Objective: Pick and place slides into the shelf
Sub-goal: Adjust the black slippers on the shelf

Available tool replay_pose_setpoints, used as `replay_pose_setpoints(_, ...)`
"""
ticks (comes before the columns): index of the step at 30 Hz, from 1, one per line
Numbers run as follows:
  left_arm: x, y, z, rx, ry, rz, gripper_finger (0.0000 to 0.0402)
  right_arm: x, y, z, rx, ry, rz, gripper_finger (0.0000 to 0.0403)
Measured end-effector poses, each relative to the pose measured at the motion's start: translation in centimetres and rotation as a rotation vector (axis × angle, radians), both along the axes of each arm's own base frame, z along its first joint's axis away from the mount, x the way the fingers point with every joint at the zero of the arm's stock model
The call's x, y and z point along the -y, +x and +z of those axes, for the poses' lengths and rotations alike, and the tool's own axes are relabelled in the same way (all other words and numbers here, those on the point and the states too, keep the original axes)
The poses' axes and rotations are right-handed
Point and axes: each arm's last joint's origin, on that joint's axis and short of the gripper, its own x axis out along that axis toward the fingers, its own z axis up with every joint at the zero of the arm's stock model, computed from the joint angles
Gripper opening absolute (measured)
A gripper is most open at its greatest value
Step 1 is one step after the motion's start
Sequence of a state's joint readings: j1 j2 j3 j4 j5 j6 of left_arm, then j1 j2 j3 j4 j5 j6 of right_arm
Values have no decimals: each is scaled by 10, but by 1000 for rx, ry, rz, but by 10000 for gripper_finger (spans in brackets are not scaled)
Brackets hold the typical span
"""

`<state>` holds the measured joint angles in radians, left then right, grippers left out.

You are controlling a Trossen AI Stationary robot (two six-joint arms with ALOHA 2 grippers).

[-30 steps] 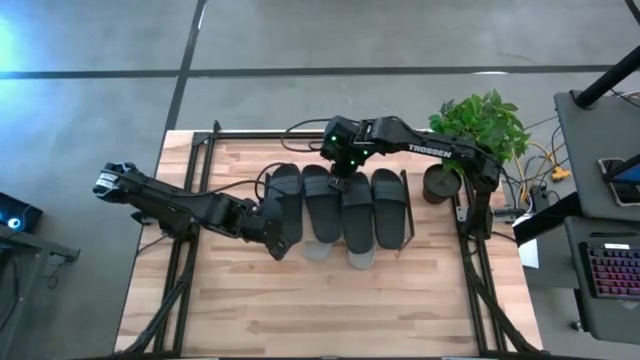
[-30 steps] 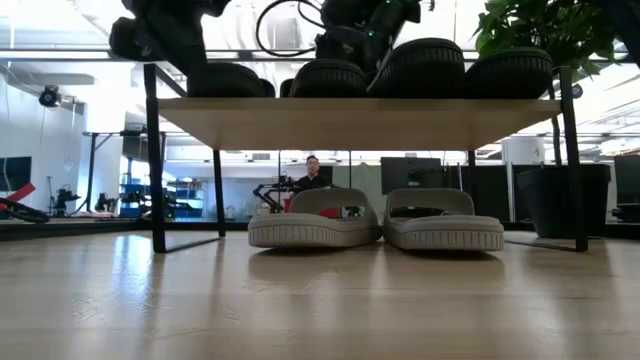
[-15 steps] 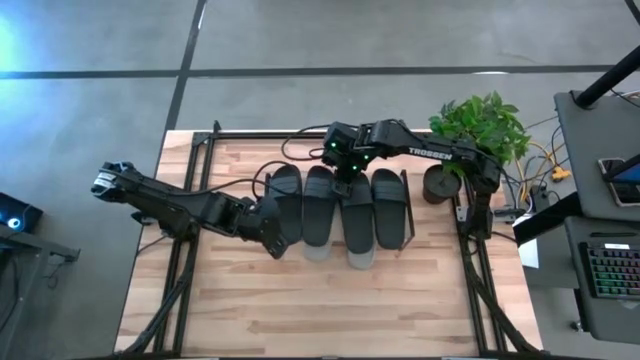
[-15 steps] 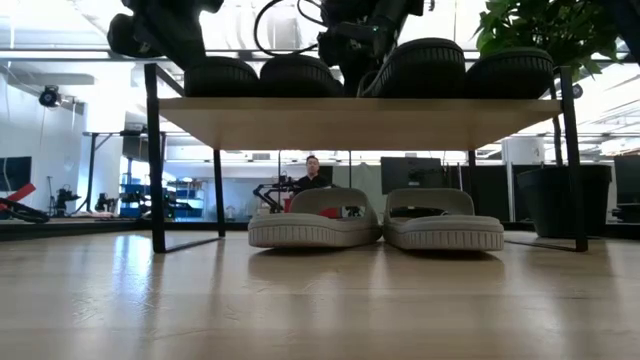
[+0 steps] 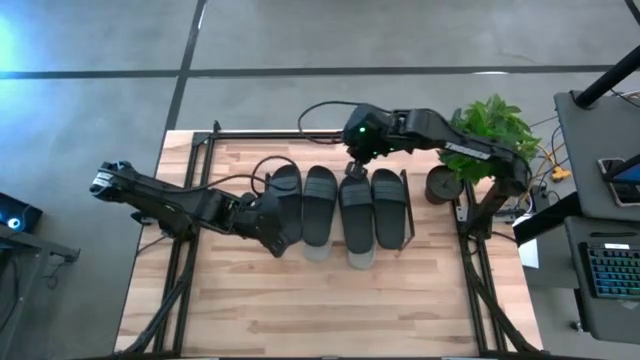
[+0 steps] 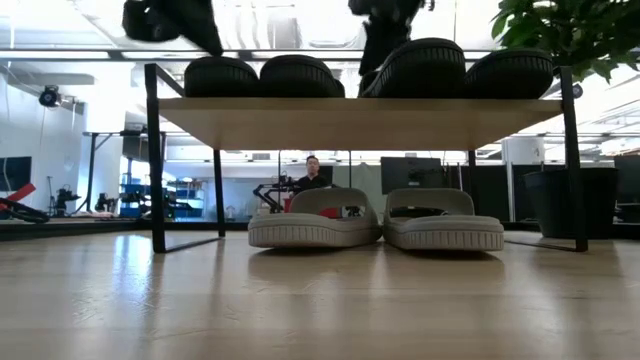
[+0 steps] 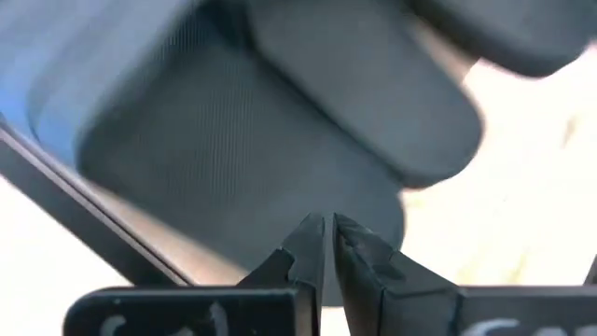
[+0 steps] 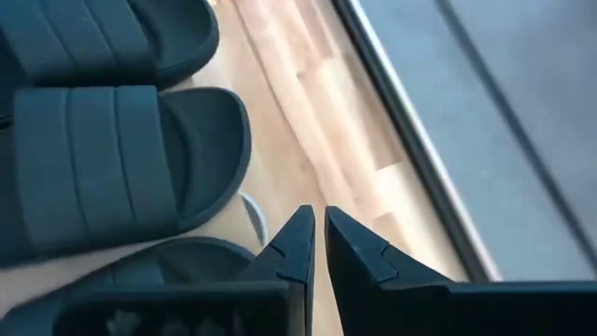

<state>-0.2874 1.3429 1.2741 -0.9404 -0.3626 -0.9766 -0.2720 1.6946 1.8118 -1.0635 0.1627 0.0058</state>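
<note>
Four dark slides lie side by side on the shelf's top board [image 6: 350, 122]: the leftmost [image 5: 285, 205], the second [image 5: 320, 205], the third [image 5: 355, 210] and the fourth [image 5: 388, 208]. Two light grey slides [image 6: 315, 225] [image 6: 445, 225] stand on the table under the board. My left gripper [image 5: 274, 236] is shut and hovers over the near end of the leftmost slide [image 7: 242, 140]. My right gripper [image 5: 354, 166] is shut at the far end of the third slide, its tips [image 8: 319, 229] over bare wood.
A potted plant [image 5: 485, 125] stands just right of the shelf, its pot [image 5: 438, 185] near the fourth slide. Bare table wood [image 5: 250, 310] stretches toward the near edge. Black frame rails run along the table's sides. A person [image 6: 313, 170] sits far behind.
My right gripper has risen and moved from between the second and third slides toward the table's far right. My left gripper has lifted off the leftmost slide's near end. The second slide's near end has shifted left, away from the third.
</note>
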Motion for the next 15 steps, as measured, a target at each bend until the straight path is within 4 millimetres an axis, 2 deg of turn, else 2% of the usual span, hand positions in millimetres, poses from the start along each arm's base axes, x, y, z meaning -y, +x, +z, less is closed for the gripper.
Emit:
replay_pose_setpoints(4, -2, 2, 16, 64, 64, -51, 11, -9, -9, 12, 11, -34, 108, 22)
replay_pose_setpoints(11, -2, 2, 23, 85, 87, -86, 11, -29, -22, 26, 25, -36, 295, 22)
replay_pose_setpoints(13, -2, 2, 23, 85, 85, -87, 11, -37, -29, 27, 15, 45, 376, 22)
replay_pose_setpoints(15, -2, 2, 23, 85, 83, -89, 11, -44, -36, 24, -17, 202, 442, 22)
